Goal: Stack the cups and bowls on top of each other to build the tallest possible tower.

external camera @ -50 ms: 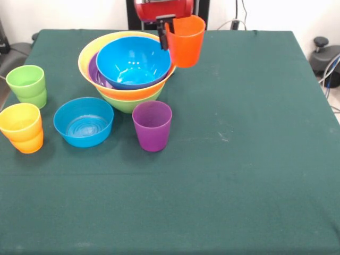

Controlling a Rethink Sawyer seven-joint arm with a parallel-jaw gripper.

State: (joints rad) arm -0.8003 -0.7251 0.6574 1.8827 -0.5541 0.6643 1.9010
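Glossy red rounded arm housing at the top edge, slim black gripper fingers below it

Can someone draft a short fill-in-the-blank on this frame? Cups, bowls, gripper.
1. The gripper holds a cup coloured ____.
2. The topmost bowl in the tower is coloured ____.
3. Alone on the table, in front of the tower, stands an upright ____ cup.
4. The blue bowl outside the tower sits between the purple cup and the ____ cup.

Missing words: orange; blue; purple; yellow
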